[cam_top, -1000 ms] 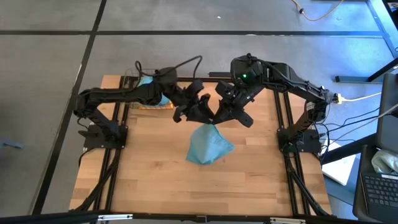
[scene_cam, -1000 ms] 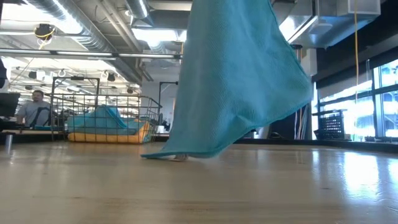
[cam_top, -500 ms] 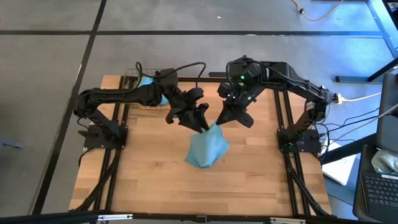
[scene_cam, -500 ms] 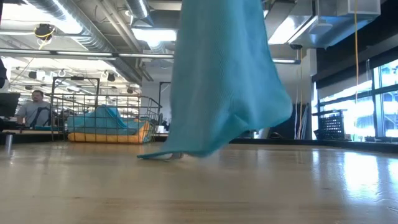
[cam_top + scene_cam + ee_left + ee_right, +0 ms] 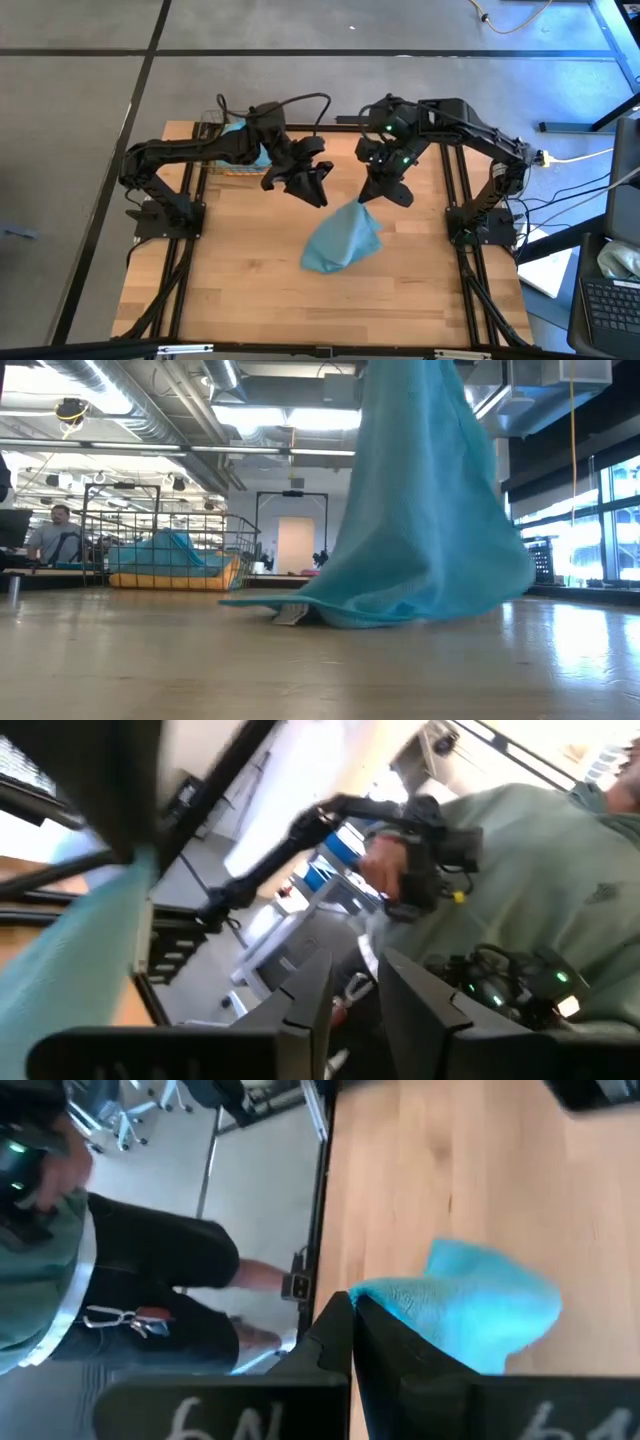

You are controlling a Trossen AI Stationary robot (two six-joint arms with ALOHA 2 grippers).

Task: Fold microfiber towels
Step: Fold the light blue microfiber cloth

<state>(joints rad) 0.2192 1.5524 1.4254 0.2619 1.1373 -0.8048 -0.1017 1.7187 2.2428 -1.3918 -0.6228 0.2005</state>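
A teal microfiber towel (image 5: 340, 240) hangs in a cone from my right gripper (image 5: 372, 200), which is shut on its top. The towel's lower part lies spread on the wooden table (image 5: 240, 270). In the low view the towel (image 5: 430, 530) drapes down with a small label (image 5: 290, 615) at its hem on the table. My left gripper (image 5: 308, 188) hovers left of the towel's top, slightly open and empty. The left wrist view shows its fingers (image 5: 310, 1010) with a gap between them. My right gripper pinches a bunched top corner of the towel (image 5: 385, 1295) between its two fingers, coming from above. The towel hangs below the fingers, with its lower part (image 5: 400, 610) resting on the table.
A wire basket (image 5: 170, 555) with more teal cloths and an orange one stands at the table's far left (image 5: 235, 150). A person in a green shirt (image 5: 540, 870) stands beside the table. Another person (image 5: 55, 530) sits far off. Bare wood lies toward the near edge.
My left gripper has drawn back from the towel's top toward the table's left, and the towel now hangs from my right gripper alone. The towel has swung toward the table's right, and more of its lower part has settled and spread on the table.
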